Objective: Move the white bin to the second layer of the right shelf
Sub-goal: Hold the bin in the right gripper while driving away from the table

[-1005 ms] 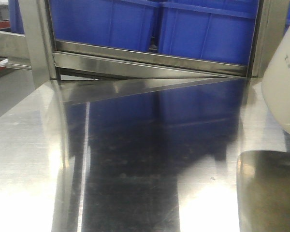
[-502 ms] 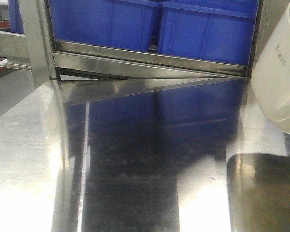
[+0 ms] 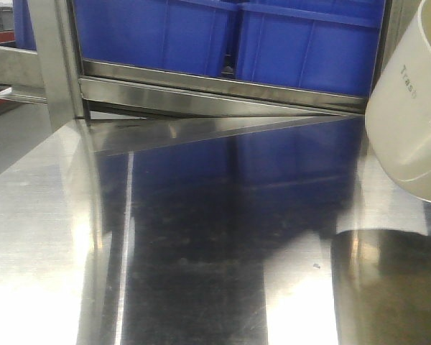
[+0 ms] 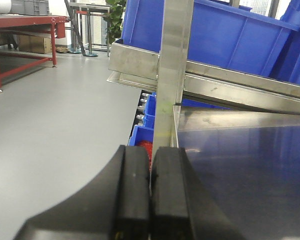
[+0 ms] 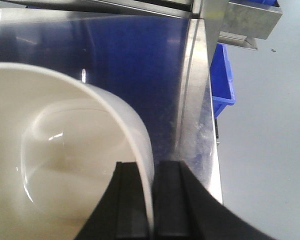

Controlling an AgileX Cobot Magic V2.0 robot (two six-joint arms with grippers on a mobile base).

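The white bin [image 3: 409, 115] hangs tilted in the air at the right edge of the front view, above the shiny steel table [image 3: 201, 237]. Grey lettering shows on its side. In the right wrist view my right gripper [image 5: 150, 200] is shut on the bin's rim, one finger inside the white bin [image 5: 55, 150] and one outside its wall. My left gripper [image 4: 150, 190] is shut with nothing in it, and it sits over the table's left edge. The right shelf second layer is out of view.
Blue crates [image 3: 223, 36] fill a steel rack level [image 3: 223, 90] right behind the table. A steel upright [image 3: 57, 65] stands at the back left. More blue crates [image 4: 145, 132] sit low beside the table. Grey floor and a red bench [image 4: 20, 35] lie to the left.
The white bin has moved left and slightly up, further into the front view. Its dark reflection on the table has shifted left with it.
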